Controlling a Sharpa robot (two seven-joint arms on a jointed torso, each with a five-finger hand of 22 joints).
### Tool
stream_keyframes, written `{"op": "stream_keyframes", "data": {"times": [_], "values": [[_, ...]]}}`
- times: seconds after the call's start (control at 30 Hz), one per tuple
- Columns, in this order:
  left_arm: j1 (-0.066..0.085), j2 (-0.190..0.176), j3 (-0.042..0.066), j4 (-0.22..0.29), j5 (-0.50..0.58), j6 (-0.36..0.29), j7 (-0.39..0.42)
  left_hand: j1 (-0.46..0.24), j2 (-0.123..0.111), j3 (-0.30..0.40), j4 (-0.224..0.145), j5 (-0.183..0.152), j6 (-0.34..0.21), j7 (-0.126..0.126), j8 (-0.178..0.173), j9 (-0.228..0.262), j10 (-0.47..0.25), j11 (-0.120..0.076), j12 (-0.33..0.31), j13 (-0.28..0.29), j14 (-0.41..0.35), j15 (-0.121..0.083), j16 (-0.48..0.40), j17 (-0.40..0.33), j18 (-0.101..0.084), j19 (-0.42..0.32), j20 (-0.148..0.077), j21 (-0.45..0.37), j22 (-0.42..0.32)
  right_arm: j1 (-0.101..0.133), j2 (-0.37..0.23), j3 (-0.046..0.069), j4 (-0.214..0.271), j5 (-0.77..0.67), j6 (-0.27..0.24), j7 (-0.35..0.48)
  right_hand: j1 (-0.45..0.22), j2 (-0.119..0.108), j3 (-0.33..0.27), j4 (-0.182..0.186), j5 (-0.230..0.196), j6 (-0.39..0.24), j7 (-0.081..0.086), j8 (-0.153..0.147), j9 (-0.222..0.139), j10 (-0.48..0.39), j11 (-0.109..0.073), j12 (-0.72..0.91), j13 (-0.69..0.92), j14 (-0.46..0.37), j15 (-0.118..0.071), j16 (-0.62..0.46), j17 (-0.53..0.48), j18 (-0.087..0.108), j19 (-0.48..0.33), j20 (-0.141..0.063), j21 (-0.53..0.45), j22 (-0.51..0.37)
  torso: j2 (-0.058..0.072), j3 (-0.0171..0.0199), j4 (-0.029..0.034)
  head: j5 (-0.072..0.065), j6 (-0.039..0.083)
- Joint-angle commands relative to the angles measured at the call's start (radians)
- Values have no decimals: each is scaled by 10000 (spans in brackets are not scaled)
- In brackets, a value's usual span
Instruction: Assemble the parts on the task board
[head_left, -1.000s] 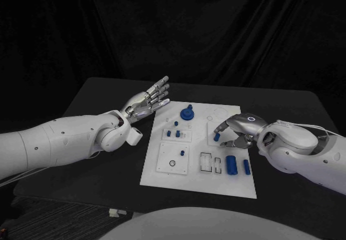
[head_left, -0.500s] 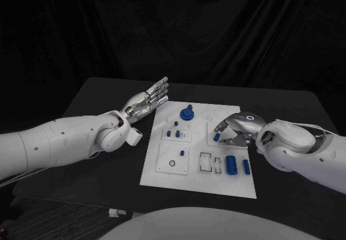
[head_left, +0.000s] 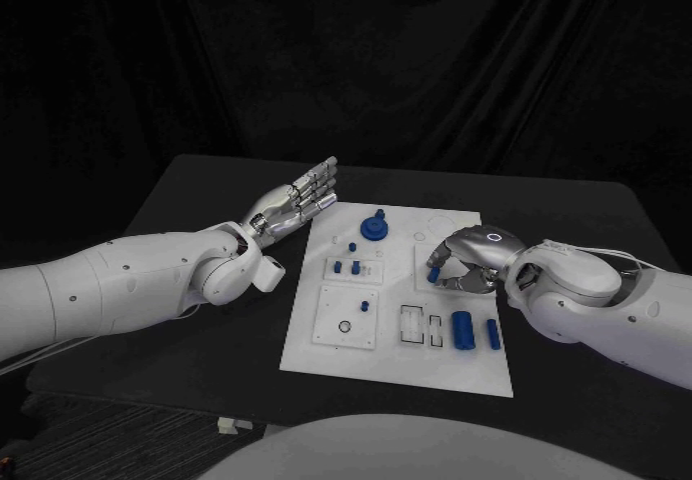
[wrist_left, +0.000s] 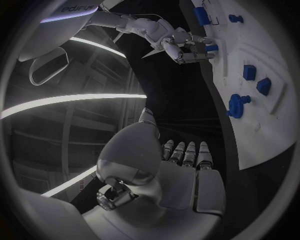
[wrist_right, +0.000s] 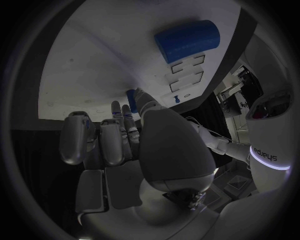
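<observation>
Board (head_left: 397, 350) lies white in the middle of the black table (head_left: 173, 200), carrying several blue parts: a round knobbed piece (head_left: 374, 227) near its far edge, 2 small blocks (head_left: 346, 268) left of centre, and a large cylinder (head_left: 463, 329) with a slimmer peg (head_left: 493, 335) beside it near the right edge. The right hand (head_left: 464, 265) is bent down over the board's right side, fingers curled together onto the surface. From the head camera the fingertips can be seen; the right wrist view shows a small blue peg (wrist_right: 132, 99) right at the fingertips (wrist_right: 117, 111), though whether it is pinched or only touched I cannot tell. That view also shows the large cylinder close up, beside 2 rectangular recesses (wrist_right: 187, 72). The left hand (head_left: 299, 197) is raised just left of the board's far corner, flat, fingers straight and close together, holding nothing; its wrist view confirms this and sees the right hand from afar. Against 1 second ago, the right hand has tucked closer in over its spot and curled tighter; the left hand has stayed put.
</observation>
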Motion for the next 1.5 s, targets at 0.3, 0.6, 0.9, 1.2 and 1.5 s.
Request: {"op": "stream_keyframes", "data": {"times": [0.3,0.6,0.9,1.2,1.5], "values": [[-25,36,9,27,57,28,791,265,54,110,-30,305,145,54,61,29,2,71,-32,-10,-4,132,-36,-12,363,-8,249,-69,-9,-43,168,6,-30,-69,-51,154,239,46,244,-150,66,512,190,96,37,559,-44,-99,-16,79,-73,53,0,-61,49,-53,90,1780,-2,-4,8,6,-2],[-32,12,9,47,57,146,722,499,118,203,-46,591,265,237,84,50,2,135,-32,-10,-4,310,-36,-12,392,-8,444,-69,-9,-44,167,7,-11,-69,-173,160,513,9,823,-180,190,1158,84,210,102,1280,-182,-257,-30,122,-186,83,42,-80,104,-144,198,1811,-13,-12,-6,36,-2],[-37,17,9,41,57,215,659,697,135,260,-69,825,391,425,107,71,2,178,-32,-10,-4,518,-36,-12,410,-8,674,-69,-9,-39,51,10,160,-69,-259,15,733,-62,1270,-305,307,1455,-10,222,150,1791,-312,-368,-22,136,-296,60,19,-87,122,-250,236,1820,-19,-5,10,62,-2],[-43,61,9,10,57,293,584,841,158,304,-90,982,486,588,123,85,2,213,-32,-10,-4,723,-36,-12,479,-8,957,-69,-9,129,-149,17,479,-70,-726,-69,879,-106,1525,-452,251,1641,-63,223,185,2126,-398,-425,-15,148,-375,40,7,-99,142,-327,288,1835,-11,-8,-2,97,-2],[-47,97,9,-15,57,317,525,874,172,319,-94,1032,522,625,130,91,2,228,-32,-10,-4,757,-36,-12,498,-8,1008,-69,-9,708,-459,19,1168,-70,-1036,-92,892,-111,1562,-471,218,1689,-66,230,195,2156,-401,-452,-17,152,-380,40,11,-104,149,-336,308,1840,-18,-7,14,101,-2]]}}
